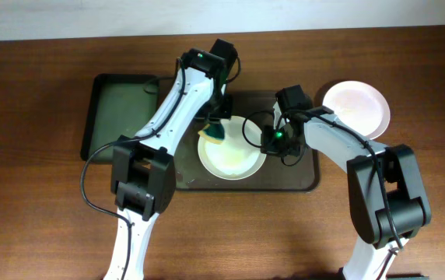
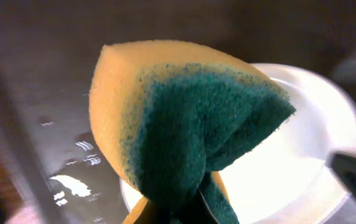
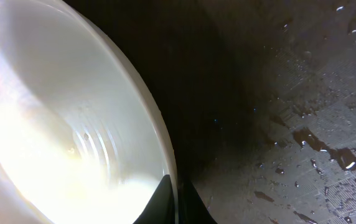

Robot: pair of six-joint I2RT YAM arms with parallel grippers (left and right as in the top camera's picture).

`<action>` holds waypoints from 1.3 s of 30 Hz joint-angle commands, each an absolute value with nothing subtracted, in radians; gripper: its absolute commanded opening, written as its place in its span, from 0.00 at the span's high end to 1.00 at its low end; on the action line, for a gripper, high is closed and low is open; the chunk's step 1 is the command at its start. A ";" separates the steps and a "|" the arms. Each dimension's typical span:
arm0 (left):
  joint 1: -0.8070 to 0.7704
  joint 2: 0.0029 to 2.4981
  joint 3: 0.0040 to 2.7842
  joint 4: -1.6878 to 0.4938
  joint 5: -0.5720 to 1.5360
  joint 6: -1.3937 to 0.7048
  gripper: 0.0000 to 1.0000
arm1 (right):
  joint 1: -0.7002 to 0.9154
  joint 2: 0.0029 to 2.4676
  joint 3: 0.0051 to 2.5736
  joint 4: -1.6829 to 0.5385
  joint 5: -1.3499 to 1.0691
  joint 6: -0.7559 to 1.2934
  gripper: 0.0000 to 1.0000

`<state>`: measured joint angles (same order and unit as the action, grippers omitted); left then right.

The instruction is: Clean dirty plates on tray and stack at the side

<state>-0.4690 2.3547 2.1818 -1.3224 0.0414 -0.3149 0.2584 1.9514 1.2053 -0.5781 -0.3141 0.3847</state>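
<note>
Overhead shows grips; wrist cams show L claw [image 1: 217, 124] clamping sponge [image 2: 190, 124], R claw [image 3: 177, 200] pinching plate [image 3: 60, 124] rim

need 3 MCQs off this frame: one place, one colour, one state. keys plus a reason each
1. Where does the side plate lie?
A. in the green tray
B. on the table, just right of the tray
C. under the sponge

2. What colours is the sponge?
A. yellow with a green scrub face
B. blue and white
C. all pink

3. What is the right gripper doing?
A. hanging open above bare wood
B. shut on the sponge
C. shut on the rim of the plate on the tray

Key:
1 B: the overhead view shows it on the wood by the tray's far right corner.
2 A: the left wrist view shows both colours close up.
3 C: the right wrist view shows its fingers either side of the white rim.
</note>
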 commanded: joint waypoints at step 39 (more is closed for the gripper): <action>-0.361 2.155 2.059 -1.407 -0.356 -0.612 1.00 | 0.265 1.885 1.548 -0.918 -0.084 0.187 0.96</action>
